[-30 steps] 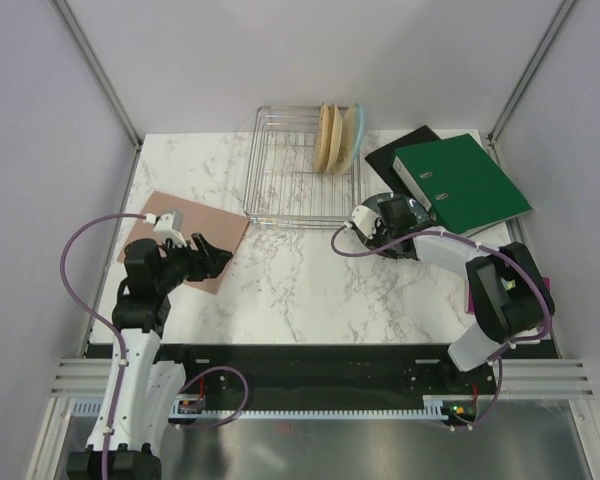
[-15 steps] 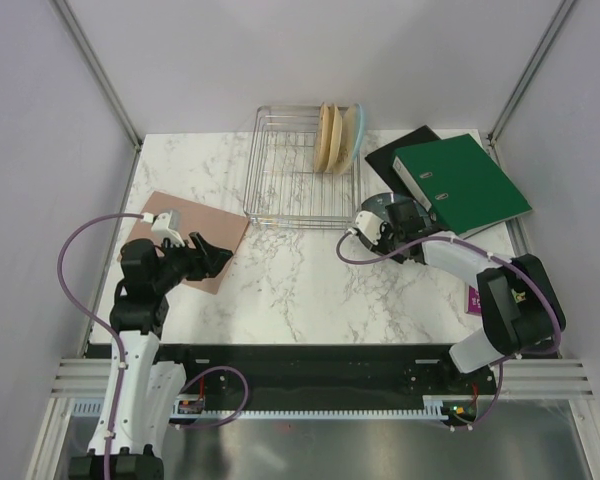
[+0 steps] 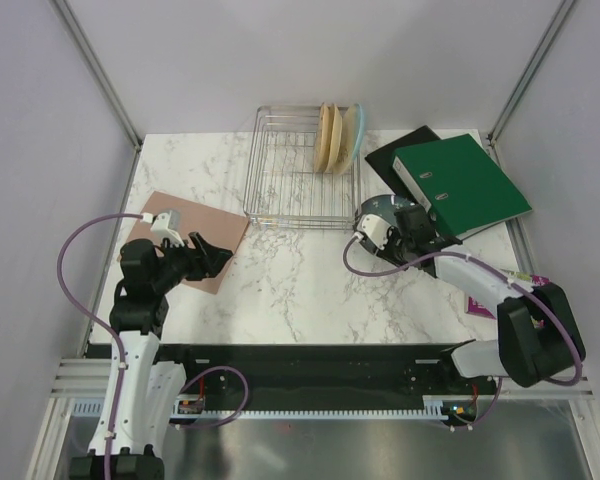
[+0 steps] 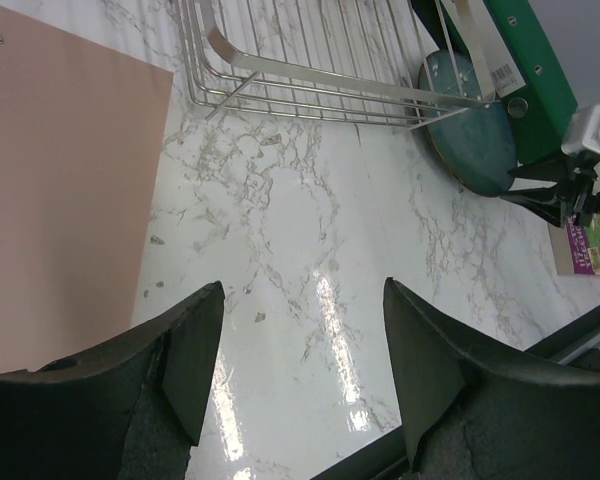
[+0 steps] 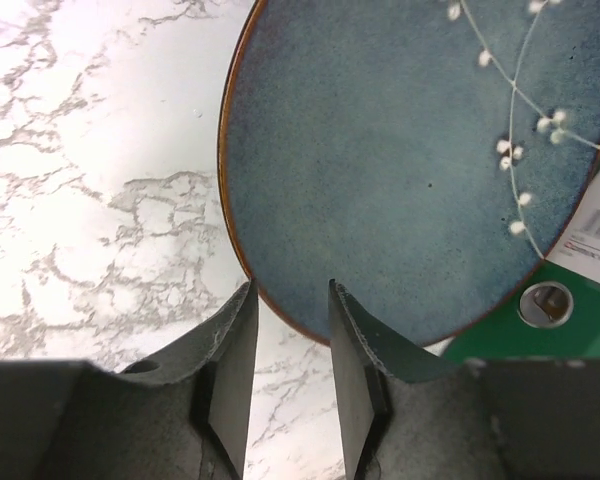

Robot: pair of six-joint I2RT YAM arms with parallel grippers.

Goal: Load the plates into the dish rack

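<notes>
Our right gripper [image 5: 292, 292] has drawn back and parted to take the near rim of the blue plate [image 5: 410, 150], which lies flat on the worktop [image 3: 300, 290] beside the rack [image 3: 280, 190]. Our left gripper [image 4: 302, 300] idles open.

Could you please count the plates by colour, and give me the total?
Cream-yellow plates: 2, standing in the dish rack
Cream plate with light-blue edge: 1, standing in the dish rack
Dark blue plate: 1, lying on the table
Total: 4
</notes>
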